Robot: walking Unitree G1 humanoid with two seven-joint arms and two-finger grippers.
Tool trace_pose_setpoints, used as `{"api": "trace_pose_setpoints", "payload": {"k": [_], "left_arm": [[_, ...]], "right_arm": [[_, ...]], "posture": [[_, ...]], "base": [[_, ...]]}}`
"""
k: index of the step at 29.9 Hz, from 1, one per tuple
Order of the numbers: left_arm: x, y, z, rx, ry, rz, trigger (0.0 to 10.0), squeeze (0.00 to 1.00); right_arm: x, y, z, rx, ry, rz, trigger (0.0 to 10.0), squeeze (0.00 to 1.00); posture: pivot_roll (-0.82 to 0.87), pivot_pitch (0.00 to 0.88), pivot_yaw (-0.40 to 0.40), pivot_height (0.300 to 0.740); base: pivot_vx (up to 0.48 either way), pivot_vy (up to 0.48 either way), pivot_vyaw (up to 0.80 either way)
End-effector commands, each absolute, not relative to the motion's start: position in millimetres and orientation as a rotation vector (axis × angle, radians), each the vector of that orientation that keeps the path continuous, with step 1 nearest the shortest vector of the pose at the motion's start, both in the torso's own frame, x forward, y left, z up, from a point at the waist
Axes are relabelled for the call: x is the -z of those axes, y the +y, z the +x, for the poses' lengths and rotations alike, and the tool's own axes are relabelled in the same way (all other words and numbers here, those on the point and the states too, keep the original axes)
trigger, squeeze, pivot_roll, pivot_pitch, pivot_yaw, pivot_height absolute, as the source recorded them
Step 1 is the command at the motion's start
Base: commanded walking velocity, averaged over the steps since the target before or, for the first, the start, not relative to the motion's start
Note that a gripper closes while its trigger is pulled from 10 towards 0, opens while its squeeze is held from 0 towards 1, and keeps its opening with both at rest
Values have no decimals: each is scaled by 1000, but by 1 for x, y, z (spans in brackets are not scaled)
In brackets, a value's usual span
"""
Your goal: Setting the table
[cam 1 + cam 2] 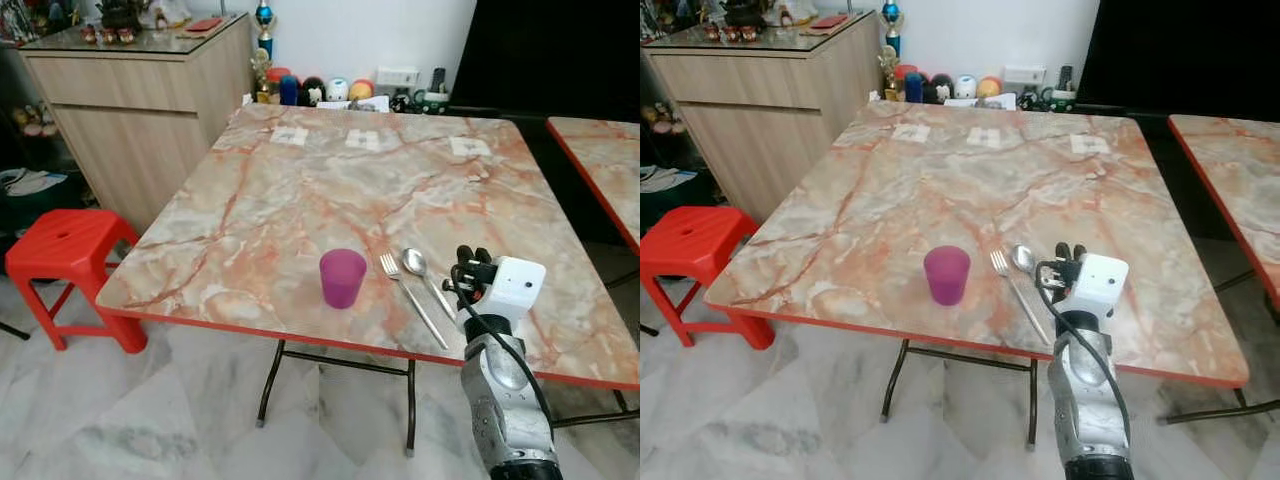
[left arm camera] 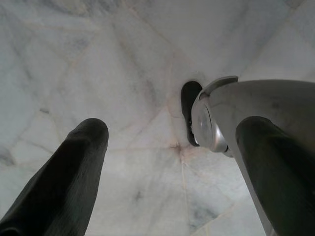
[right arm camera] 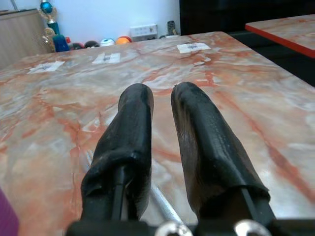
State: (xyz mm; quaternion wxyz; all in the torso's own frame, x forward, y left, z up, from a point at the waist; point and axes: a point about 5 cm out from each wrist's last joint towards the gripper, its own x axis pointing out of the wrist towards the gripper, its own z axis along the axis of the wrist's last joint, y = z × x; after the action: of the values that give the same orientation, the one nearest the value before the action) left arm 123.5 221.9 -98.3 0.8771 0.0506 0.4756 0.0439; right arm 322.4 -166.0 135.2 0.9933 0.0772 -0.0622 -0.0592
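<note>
two black fingers: right gripper nearly pressed together, narrow gap between, nothing pinched, raised over near table edge
just under and beside: spoon, then fork, side by side on marble table; a metal handle glimpsed beneath the fingers
further toward the left arm's side: purple cup, upright, apart from fork
left gripper: spread wide, empty, hanging idle over pale floor
step in hand, judged: taking up of cutlery beside cup seems about to start
doing it well: lower to the spoon, no sideways sweep toward cup; leave fork lying
beside table's near left corner: red stool; far beyond: wooden cabinet
hard to make out: which handle lies under fingers; small papers at far table edge unreadable; cup's contents unseen
</note>
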Motion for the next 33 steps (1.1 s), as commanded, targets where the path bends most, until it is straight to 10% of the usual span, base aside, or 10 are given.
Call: {"api": "trace_pose_setpoints", "payload": {"k": [1, 8, 9, 24, 25, 33], "left_arm": [[100, 217, 121, -68, 1014, 112, 10000, 0], [99, 223, 121, -77, 1016, 110, 10000, 0], [99, 224, 120, -78, 1016, 108, 10000, 0], [99, 224, 120, -79, 1016, 103, 10000, 0], [99, 223, 121, -78, 1016, 103, 10000, 0], [99, 220, 123, -82, 1003, 84, 10000, 0]], "right_arm": [[-134, -170, 322, 125, -122, 138, 10000, 0], [-121, -169, 327, 89, -22, 116, 10000, 71], [-122, -168, 328, 77, -23, 125, 10000, 1000], [-116, -164, 337, 21, 59, 74, 10000, 996], [-113, -164, 338, -2, 90, 68, 10000, 0], [-130, -167, 345, -19, -20, 120, 10000, 0]], "posture": [[11, 36, -28, 740], [10, 48, -29, 740], [10, 48, -30, 740], [12, 49, -31, 740], [11, 57, -29, 740], [17, 68, -27, 740]], "base": [[0, 0, 425], [0, 0, 122], [0, 0, 0], [0, 0, 0], [0, 0, 0], [0, 0, 0]]}}
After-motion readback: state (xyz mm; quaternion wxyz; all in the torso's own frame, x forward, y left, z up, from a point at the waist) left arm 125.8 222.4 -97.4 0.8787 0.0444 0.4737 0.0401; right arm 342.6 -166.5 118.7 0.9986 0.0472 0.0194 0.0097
